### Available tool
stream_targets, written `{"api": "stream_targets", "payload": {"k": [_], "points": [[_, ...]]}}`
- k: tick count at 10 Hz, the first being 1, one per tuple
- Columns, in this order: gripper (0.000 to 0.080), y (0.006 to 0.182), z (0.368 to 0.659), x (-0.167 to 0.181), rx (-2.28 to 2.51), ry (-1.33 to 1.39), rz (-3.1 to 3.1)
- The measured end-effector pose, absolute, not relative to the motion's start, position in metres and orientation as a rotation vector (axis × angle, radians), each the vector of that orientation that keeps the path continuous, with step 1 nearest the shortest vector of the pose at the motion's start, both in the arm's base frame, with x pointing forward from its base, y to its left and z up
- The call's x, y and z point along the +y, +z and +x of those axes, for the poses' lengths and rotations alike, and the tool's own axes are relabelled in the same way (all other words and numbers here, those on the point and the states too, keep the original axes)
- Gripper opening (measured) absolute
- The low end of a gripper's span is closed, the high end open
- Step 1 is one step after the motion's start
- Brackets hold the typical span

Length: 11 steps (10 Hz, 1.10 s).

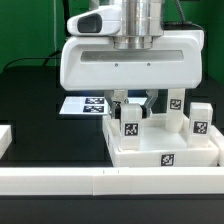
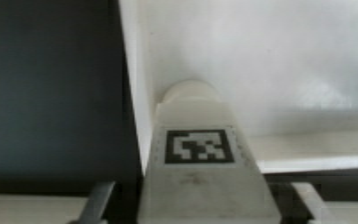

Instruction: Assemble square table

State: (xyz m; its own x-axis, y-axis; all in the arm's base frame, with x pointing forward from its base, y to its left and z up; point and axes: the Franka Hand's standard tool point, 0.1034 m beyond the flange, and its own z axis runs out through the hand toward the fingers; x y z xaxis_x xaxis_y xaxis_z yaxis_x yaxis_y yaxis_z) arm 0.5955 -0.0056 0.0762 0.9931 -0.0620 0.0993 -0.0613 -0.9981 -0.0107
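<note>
Gripper (image 1: 130,108) jaws close either side of a tagged leg (image 2: 201,150) on the table slab (image 1: 140,150); firm grip not confirmable. Only square tags, no readable text.

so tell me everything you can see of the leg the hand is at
The leg is a small white block, plastic by the look, with a rounded far end and a black-and-white tag on the face towards the wrist camera. It stands between the two fingers of the hand, over the white square slab. In the exterior view it stands upright near the slab's front left corner. Whether the fingers already press on it, and whether it is seated in a socket, cannot be told.
</note>
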Motion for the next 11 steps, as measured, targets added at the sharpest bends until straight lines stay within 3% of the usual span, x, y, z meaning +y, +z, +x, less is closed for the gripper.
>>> {"api": "stream_targets", "payload": {"k": [7, 11], "points": [[0.0285, 0.0735, 0.5940, -0.0008, 1.504, -0.136, -2.650], [0.0311, 0.0735, 0.5948, -0.0006, 1.718, -0.114, -2.509]]}}
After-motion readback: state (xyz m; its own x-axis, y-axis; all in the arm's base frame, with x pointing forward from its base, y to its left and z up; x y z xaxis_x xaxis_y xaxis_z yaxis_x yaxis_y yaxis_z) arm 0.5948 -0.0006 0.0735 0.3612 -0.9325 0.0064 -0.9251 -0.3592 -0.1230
